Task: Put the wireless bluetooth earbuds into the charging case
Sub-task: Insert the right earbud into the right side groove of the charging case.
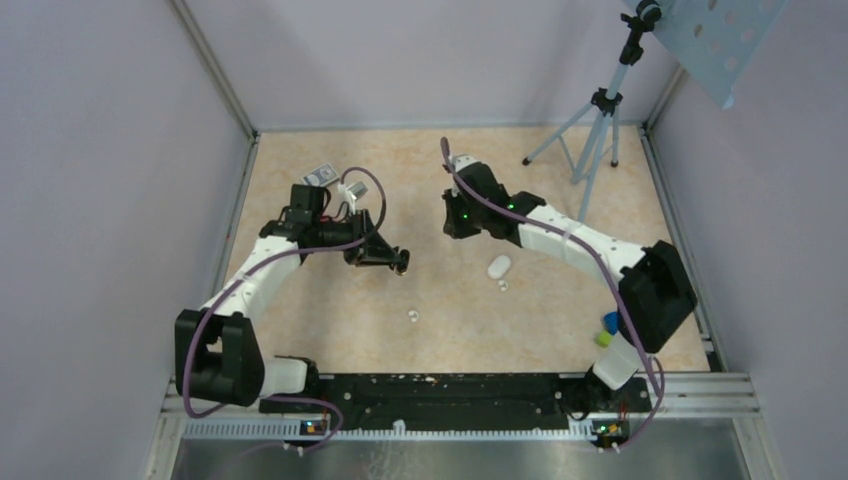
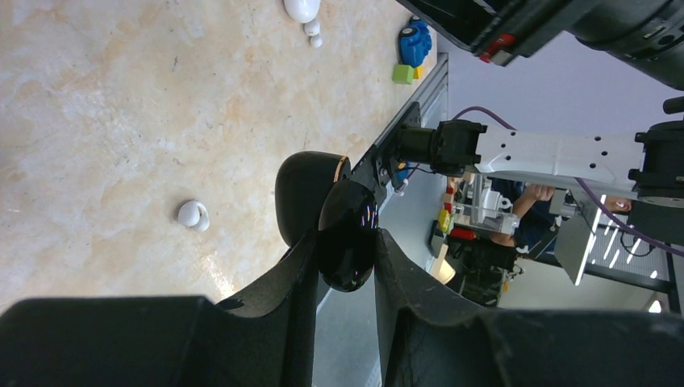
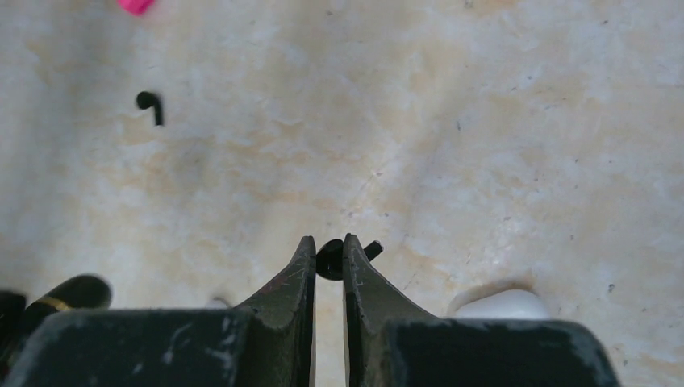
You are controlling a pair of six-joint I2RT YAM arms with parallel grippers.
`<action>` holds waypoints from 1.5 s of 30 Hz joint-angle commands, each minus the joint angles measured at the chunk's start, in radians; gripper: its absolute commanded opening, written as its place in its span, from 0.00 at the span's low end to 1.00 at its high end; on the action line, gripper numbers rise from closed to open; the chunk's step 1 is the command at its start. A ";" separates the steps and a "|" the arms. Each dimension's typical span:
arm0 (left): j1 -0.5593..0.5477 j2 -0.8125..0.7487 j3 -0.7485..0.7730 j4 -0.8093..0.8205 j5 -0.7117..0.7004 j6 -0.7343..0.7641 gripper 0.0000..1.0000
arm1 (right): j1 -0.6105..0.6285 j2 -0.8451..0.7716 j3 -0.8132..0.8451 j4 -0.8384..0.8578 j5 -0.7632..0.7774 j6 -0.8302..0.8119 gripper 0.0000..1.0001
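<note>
The small, smooth white pill-shaped plastic charging case point(image 1: 499, 267) lies flat on the desk point(image 1: 330, 320), just to the right of the right fingers point(image 3: 302, 270) and a little toward the arm bases from them. It is apart from both pairs of fingers. The right wrist view shows only its rounded top at the lower edge, beside the right-hand finger. There are two tiny white rounded plastic earbuds. One earbud point(image 1: 503, 286) sits just beside the case at its base-side end. The other earbud point(image 1: 412, 316) lies alone, well apart from the case, on the base side of the left fingers point(image 2: 302, 262); in the left wrist view it is off to their left on bare desk. The right fingers stand almost together, pinching a tiny black bud point(image 3: 329, 260) with a short stem between their tips. The left fingers are clamped on a glossy black egg-shaped shell point(image 2: 347, 238), and a second rounded black part with a thin gold rim point(image 2: 310, 189) sits just behind it. Another little black stemmed bud point(image 3: 149, 103) lies farther ahead and to the left of the right fingers, and a pink scrap point(image 3: 135, 5) shows at that view's top edge. A grey patterned rectangular box point(image 1: 320, 175) lies beyond the left wrist. A blue piece point(image 1: 610, 322) and a green cube point(image 1: 603, 339) sit by the right arm's base. The desk is matt, marbled in beige and cream.
</note>
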 commanded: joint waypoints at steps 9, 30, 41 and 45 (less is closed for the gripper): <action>0.007 0.004 -0.032 0.247 0.179 -0.127 0.00 | -0.084 -0.317 -0.215 0.293 -0.464 0.217 0.00; 0.007 -0.011 -0.049 0.329 0.125 -0.266 0.00 | 0.045 -0.322 -0.345 0.729 -0.572 0.503 0.00; 0.007 -0.013 -0.050 0.336 0.128 -0.275 0.00 | 0.049 -0.318 -0.398 0.738 -0.565 0.504 0.00; 0.009 -0.010 -0.048 0.338 0.126 -0.278 0.00 | 0.048 -0.312 -0.409 0.749 -0.564 0.512 0.00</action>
